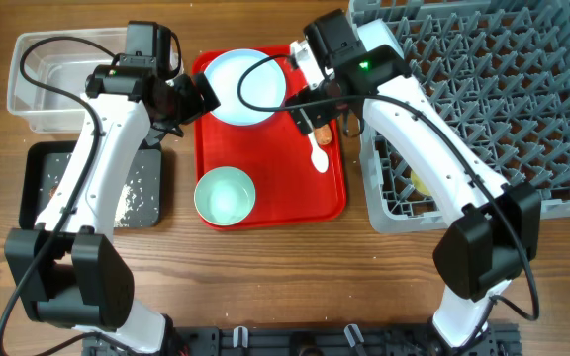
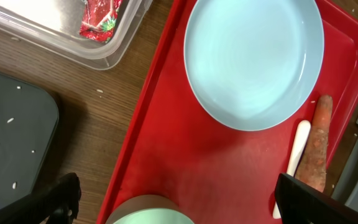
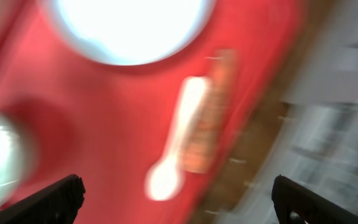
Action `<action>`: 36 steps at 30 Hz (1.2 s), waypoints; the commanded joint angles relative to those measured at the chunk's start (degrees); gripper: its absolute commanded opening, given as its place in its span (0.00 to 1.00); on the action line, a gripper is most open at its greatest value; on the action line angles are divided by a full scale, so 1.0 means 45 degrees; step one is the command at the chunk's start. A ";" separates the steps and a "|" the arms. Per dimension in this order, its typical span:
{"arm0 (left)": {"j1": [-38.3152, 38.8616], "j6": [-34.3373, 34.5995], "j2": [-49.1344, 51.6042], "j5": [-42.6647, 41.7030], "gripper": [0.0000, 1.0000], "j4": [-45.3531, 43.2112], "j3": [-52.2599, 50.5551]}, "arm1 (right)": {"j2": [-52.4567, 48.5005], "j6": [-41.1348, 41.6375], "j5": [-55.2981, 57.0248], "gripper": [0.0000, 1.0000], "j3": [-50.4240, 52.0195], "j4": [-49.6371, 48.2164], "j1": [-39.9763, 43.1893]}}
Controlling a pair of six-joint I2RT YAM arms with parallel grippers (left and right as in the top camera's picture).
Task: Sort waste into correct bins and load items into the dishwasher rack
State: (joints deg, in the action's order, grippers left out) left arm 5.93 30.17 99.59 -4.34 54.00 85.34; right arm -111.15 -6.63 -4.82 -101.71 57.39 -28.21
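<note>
A pale blue plate (image 1: 245,87) lies at the back of the red tray (image 1: 275,213), and a mint-green bowl (image 1: 225,195) stands at its front. An orange carrot (image 1: 322,130) and a white spoon (image 1: 318,154) lie side by side along the tray's right edge. My right gripper (image 1: 317,117) hovers just above them, open and empty; its view is blurred but shows the spoon (image 3: 179,137) and carrot (image 3: 210,118) below. My left gripper (image 2: 188,205) is open over the tray's left edge, between plate (image 2: 253,56) and bowl (image 2: 148,211). The dishwasher rack (image 1: 483,109) stands on the right.
A clear tub (image 1: 52,84) at the far left holds a red-and-white wrapper (image 2: 98,15). In front of it, a black tray (image 1: 92,183) carries scattered white grains. Something yellow (image 1: 419,183) shows inside the rack's near left part. The right arm reaches over the red tray, the left arm to its left edge.
</note>
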 commanded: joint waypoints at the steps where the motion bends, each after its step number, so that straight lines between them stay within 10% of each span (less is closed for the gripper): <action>1: -0.0044 0.0073 0.0136 0.0029 1.00 -0.0005 -0.0044 | 0.0107 0.0884 -0.3381 1.00 0.0010 0.0554 -0.0039; 13: -0.4410 0.0015 0.0131 -0.1161 1.00 -0.0811 -0.0034 | -0.0219 0.6669 -0.1486 0.80 0.0364 0.0559 -0.1836; 20: -0.4512 -0.0223 0.0136 -0.1161 1.00 -0.0908 -0.0034 | -0.0831 1.0326 -0.1472 0.54 0.4133 -0.2909 -0.3735; 29: -0.4512 -0.0223 0.0136 -0.1161 1.00 -0.0908 -0.0034 | -0.1375 1.1570 -0.1515 0.04 0.4371 -0.3784 -0.3764; 36: -0.4512 -0.0223 0.0136 -0.1161 1.00 -0.0908 -0.0034 | -0.1637 1.1749 -0.1622 0.04 0.4303 -0.4007 -0.3735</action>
State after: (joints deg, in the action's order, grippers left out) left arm -14.31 30.09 99.59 -8.91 50.04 85.34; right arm -116.71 45.43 -12.19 -82.00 39.31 -45.01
